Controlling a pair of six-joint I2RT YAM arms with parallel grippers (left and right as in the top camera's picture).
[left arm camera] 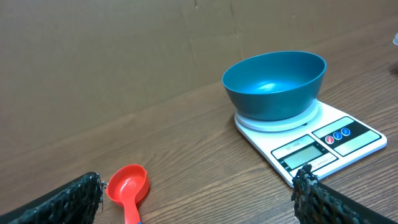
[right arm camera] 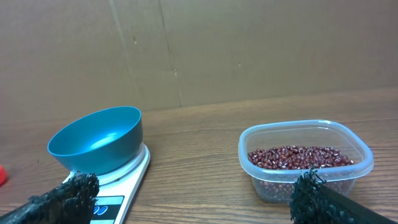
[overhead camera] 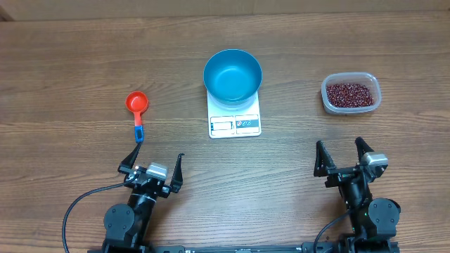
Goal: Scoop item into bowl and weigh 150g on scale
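The blue bowl [overhead camera: 233, 75] [left arm camera: 275, 83] [right arm camera: 96, 139] stands empty on the white scale [overhead camera: 235, 121] [left arm camera: 336, 138] [right arm camera: 127, 180] at the table's middle. Dark red-brown beans [overhead camera: 349, 94] [right arm camera: 300, 157] fill a clear plastic tub [overhead camera: 351, 93] [right arm camera: 305, 158] at the right. A red scoop [overhead camera: 137, 105] [left arm camera: 128, 185] with a blue handle end lies at the left. My left gripper [overhead camera: 152, 165] [left arm camera: 198, 196] is open near the front edge, just in front of the scoop's handle, holding nothing. My right gripper [overhead camera: 342, 156] [right arm camera: 193, 198] is open at the front right, short of the tub, with nothing between its fingers.
Brown cardboard walls rise behind the wooden table [overhead camera: 84, 63] in both wrist views. Black cables trail from the arm bases at the front edge.
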